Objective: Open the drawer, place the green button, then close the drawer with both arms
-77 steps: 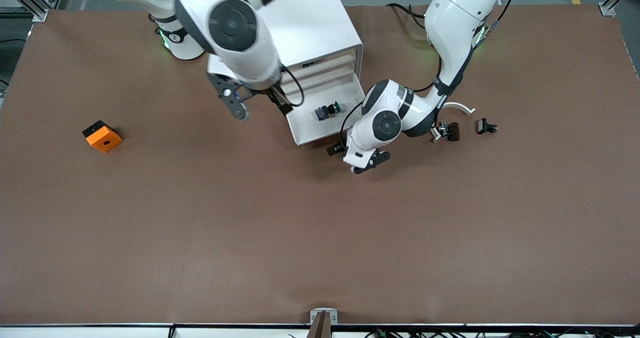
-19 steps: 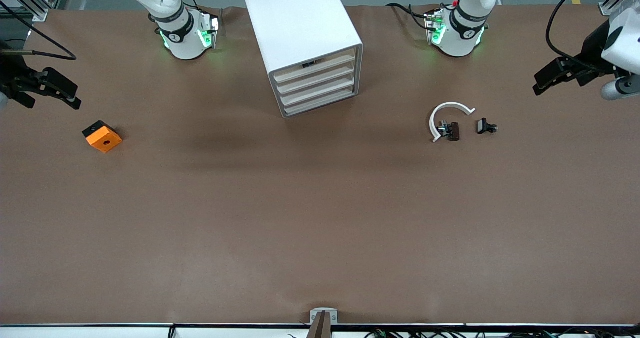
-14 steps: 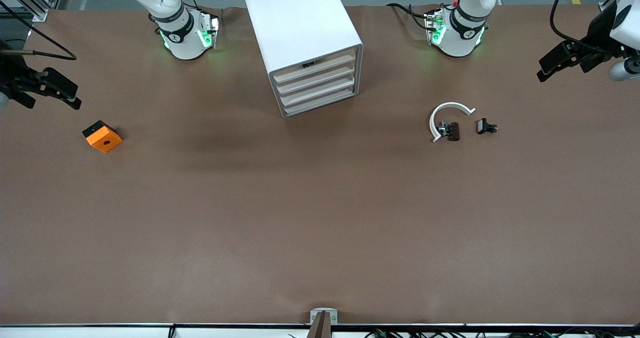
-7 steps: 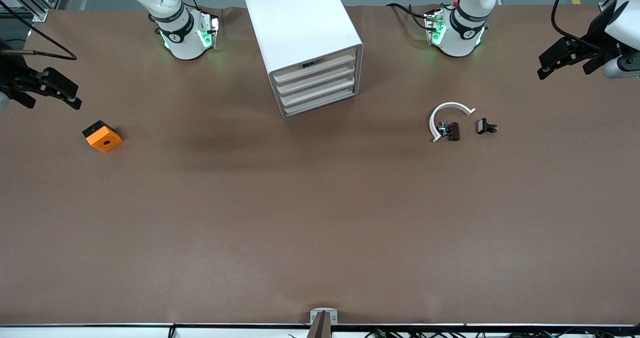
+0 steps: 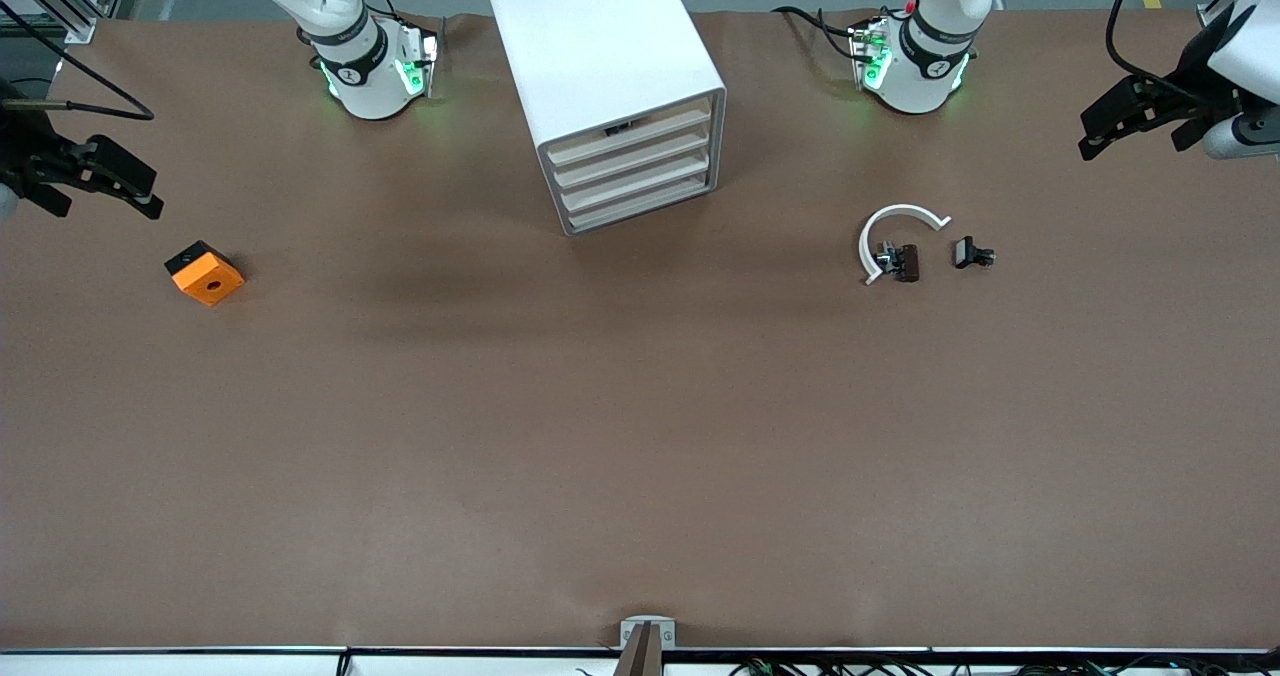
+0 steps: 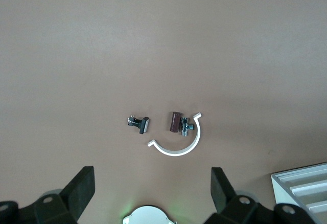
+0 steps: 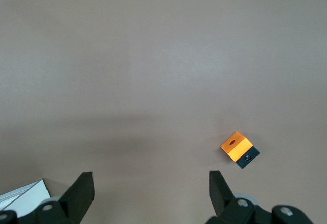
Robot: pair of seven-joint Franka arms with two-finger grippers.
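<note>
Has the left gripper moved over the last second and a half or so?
Yes. The left gripper, open and empty, has drifted up the front view and slightly toward the left arm's end of the table, judged against the still white arc.

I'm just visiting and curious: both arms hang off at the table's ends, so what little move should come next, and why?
Probably none: the cabinet shows all four drawers shut, no button in sight, and the left tool and right tool are open and empty.

Cabinet (image 5: 610,76) standing between the arm bases, orange block (image 5: 205,273) toward the right arm's end, white arc (image 5: 893,231) and black clips (image 5: 972,253) toward the left arm's end, desk (image 5: 640,456) nearer the camera unobstructed.
</note>
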